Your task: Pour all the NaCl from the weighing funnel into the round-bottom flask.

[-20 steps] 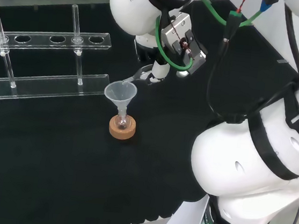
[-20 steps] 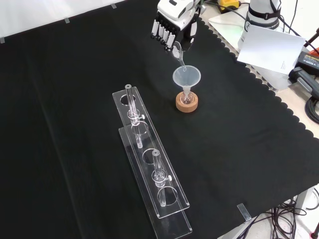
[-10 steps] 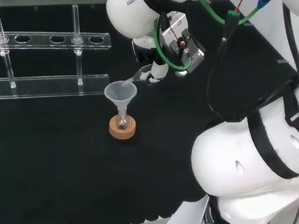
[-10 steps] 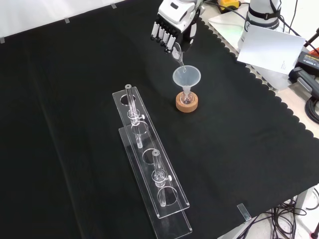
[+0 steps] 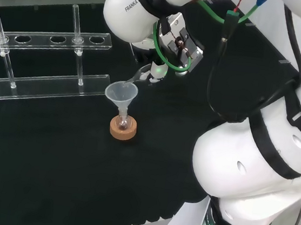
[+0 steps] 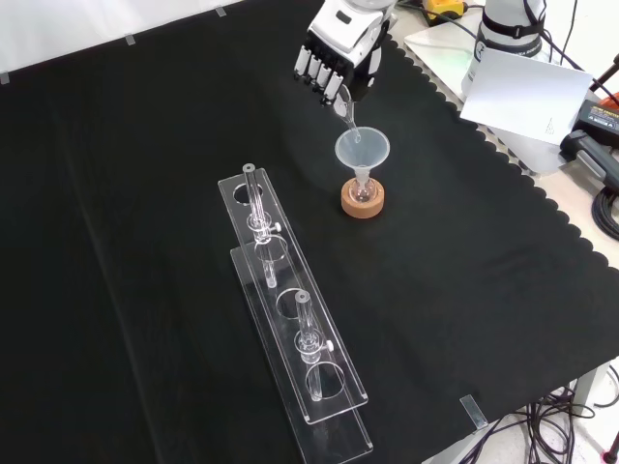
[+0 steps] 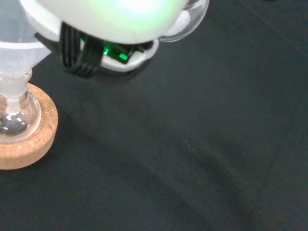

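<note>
A small round-bottom flask [image 5: 122, 122] [image 6: 363, 190] stands on a cork ring [image 5: 123, 131] [image 6: 363, 203] with a clear plastic funnel [image 5: 121, 94] [image 6: 362, 151] in its neck. The hand [image 5: 154, 71] [image 6: 337, 53] is shut on the glass weighing funnel [image 5: 136, 78] [image 6: 346, 111], which tilts down with its spout over the plastic funnel's mouth. Close up in the wrist view are the flask [image 7: 14, 118], the cork ring [image 7: 26, 144], the plastic funnel [image 7: 14, 53] and a blurred white part of the hand [image 7: 101, 14]. A little pale matter lies in the flask's bottom.
A clear acrylic test-tube rack [image 5: 45, 85] [image 6: 295, 333] with two tubes stands left of the flask in the head view and nearer the camera in the front view. White paper [image 6: 527, 92] and cables lie past the cloth's scalloped edge at the front view's right.
The hand and wrist have shifted only slightly, and the weighing funnel tilts about as before. Its spout stays over the plastic funnel; flask and rack have not moved.
</note>
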Available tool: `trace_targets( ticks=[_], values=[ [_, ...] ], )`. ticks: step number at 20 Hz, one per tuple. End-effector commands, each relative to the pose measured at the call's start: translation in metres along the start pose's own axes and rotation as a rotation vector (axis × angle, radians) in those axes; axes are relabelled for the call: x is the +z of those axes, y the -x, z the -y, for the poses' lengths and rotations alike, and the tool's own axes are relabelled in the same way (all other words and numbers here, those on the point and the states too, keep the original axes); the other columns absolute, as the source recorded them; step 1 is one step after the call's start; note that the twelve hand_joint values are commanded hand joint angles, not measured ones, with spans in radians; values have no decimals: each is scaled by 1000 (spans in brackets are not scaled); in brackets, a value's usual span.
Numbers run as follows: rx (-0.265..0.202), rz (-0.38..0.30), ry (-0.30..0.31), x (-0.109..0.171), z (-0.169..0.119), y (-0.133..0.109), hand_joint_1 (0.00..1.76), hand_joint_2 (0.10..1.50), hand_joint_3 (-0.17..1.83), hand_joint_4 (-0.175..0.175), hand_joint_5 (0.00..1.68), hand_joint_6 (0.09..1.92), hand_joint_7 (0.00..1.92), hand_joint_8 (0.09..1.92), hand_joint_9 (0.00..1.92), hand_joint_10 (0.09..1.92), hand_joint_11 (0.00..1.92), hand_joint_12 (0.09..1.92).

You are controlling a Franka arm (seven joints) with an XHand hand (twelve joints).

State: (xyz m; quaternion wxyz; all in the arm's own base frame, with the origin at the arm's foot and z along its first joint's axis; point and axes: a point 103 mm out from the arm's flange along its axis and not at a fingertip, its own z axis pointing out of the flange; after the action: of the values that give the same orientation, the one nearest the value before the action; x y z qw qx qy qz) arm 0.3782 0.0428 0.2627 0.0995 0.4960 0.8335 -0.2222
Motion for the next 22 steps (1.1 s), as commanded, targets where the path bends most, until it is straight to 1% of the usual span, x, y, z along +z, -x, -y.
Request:
trace_targets(
  ticks=[1,6,22],
  values=[
    [-5,49,-34,-2,-2,0,1184,537,747,85,1497,280,1610,241,1467,301,1190,825],
    [-10,82,-53,-2,-4,0,1184,534,751,87,1498,280,1611,240,1468,301,1191,825],
    [-31,136,-48,-10,-2,2,1185,525,766,94,1501,283,1618,237,1470,302,1199,825]
  ],
)
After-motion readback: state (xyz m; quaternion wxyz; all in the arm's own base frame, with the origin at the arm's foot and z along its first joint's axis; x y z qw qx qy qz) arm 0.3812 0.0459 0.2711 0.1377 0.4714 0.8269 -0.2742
